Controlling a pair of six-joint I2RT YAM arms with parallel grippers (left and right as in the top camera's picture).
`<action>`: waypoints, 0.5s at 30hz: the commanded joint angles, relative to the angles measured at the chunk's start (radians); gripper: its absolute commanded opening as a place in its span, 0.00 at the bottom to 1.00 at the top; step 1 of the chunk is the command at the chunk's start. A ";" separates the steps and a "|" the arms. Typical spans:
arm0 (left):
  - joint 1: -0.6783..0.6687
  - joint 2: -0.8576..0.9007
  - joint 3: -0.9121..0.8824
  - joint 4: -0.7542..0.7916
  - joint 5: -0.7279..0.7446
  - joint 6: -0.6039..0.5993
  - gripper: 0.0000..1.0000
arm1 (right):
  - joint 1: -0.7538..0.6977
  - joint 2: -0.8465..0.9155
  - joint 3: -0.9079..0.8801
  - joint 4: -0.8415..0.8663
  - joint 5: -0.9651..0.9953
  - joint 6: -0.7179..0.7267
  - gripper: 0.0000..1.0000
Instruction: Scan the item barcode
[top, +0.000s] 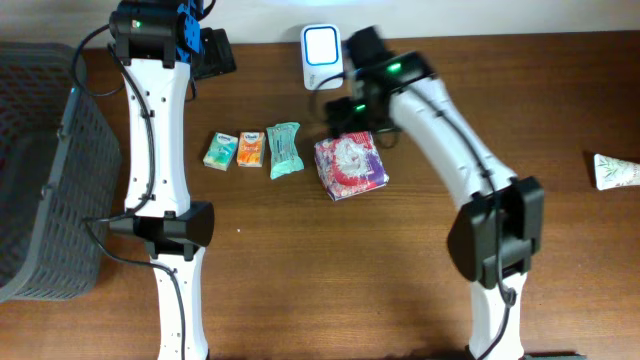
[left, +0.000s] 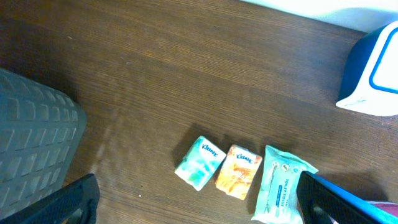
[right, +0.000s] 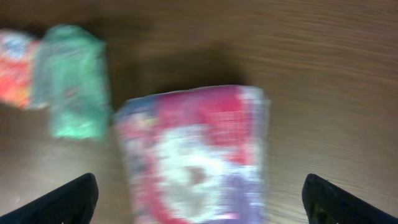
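A red, white and purple patterned pack lies on the wooden table, just in front of the white and blue barcode scanner. My right gripper hovers over the pack's far edge. In the right wrist view the pack is blurred and sits between the spread fingers, with a gap on each side; the right gripper is open and touches nothing. My left gripper is at the back left, open and empty. The scanner shows at the right edge of the left wrist view.
A green Kleenex pack, an orange Kleenex pack and a teal toilet tissue pack lie in a row left of the patterned pack. A grey basket fills the left edge. A white tube lies far right.
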 joint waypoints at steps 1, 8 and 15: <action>-0.002 -0.004 0.002 -0.001 0.000 0.005 0.99 | -0.148 0.008 -0.019 -0.026 -0.299 -0.243 0.99; -0.002 -0.004 0.002 -0.001 0.000 0.005 0.99 | -0.192 0.177 -0.143 0.060 -0.541 -0.337 0.77; -0.002 -0.004 0.002 -0.001 0.000 0.005 0.99 | -0.185 0.203 0.063 0.211 -0.726 -0.125 0.04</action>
